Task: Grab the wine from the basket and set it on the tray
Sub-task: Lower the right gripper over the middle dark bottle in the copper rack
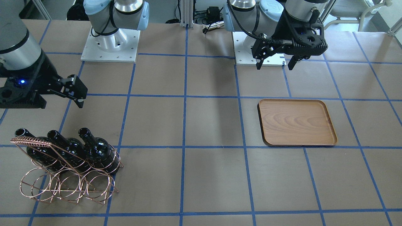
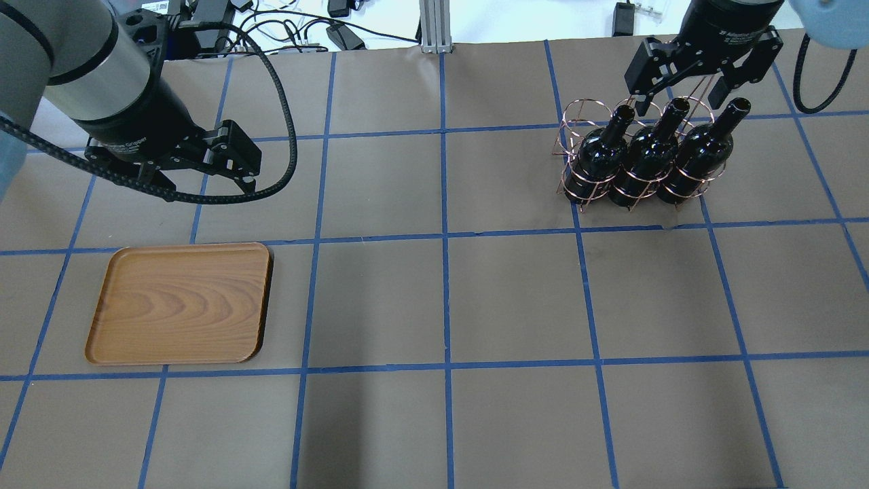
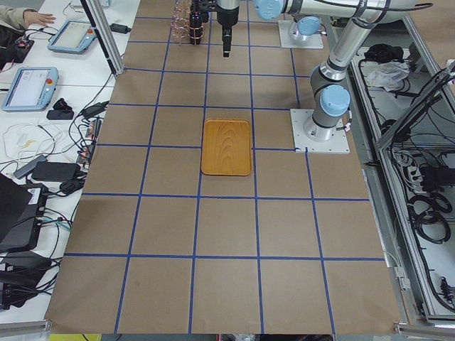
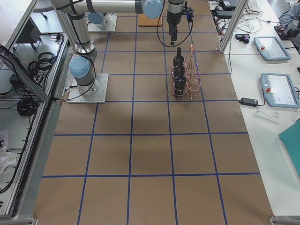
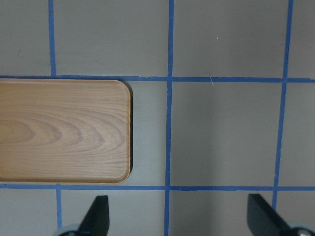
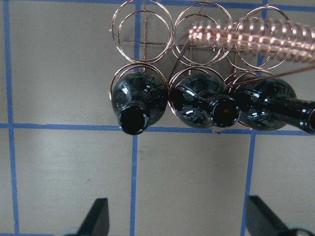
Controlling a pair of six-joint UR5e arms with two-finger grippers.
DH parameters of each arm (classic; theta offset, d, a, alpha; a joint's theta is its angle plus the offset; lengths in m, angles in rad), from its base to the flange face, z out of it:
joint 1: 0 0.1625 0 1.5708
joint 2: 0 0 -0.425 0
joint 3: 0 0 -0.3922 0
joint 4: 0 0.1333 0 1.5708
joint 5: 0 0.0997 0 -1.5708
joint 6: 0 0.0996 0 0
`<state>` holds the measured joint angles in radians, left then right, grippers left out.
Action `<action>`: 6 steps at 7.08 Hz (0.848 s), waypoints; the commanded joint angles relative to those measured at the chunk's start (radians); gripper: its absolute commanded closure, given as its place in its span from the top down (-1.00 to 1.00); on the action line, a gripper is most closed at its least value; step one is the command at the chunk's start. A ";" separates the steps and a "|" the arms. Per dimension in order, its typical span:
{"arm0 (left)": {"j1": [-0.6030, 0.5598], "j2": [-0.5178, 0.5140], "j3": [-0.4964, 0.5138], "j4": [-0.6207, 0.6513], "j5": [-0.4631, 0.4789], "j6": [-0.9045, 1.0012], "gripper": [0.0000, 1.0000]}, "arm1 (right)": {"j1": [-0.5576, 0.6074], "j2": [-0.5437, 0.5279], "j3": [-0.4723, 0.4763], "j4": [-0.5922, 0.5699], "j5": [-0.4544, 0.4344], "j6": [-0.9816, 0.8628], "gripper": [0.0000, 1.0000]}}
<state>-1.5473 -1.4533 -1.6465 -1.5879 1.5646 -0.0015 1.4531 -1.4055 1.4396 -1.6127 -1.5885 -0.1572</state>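
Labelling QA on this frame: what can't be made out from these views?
- Right wrist view: third wine bottle, mouth cut off by the right edge.
- Left wrist view: tray, cut off by the left edge.
- Exterior left view: basket, too small to resolve.
- Fill level: dark glass hides it in every view.

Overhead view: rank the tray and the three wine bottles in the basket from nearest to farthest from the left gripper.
1. Tray: on the table's left side, close in front of the left gripper.
2. Left bottle: across the table, at the row's end nearest the table's centre.
3. Middle bottle: one place further right.
4. Right bottle: at the row's outer right end.
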 commanded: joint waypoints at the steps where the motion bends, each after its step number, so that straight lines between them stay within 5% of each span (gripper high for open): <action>1: -0.001 0.001 -0.003 0.000 0.000 0.000 1.00 | -0.028 0.065 0.001 -0.058 -0.007 -0.022 0.89; 4: -0.001 0.001 -0.003 0.000 0.000 0.000 1.00 | -0.028 0.126 0.010 -0.134 -0.004 -0.022 0.75; 6: 0.003 0.001 -0.003 -0.001 0.000 0.000 1.00 | -0.028 0.140 0.013 -0.136 -0.008 -0.022 0.39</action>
<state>-1.5463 -1.4527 -1.6490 -1.5887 1.5647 -0.0015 1.4251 -1.2756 1.4503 -1.7449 -1.5946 -0.1792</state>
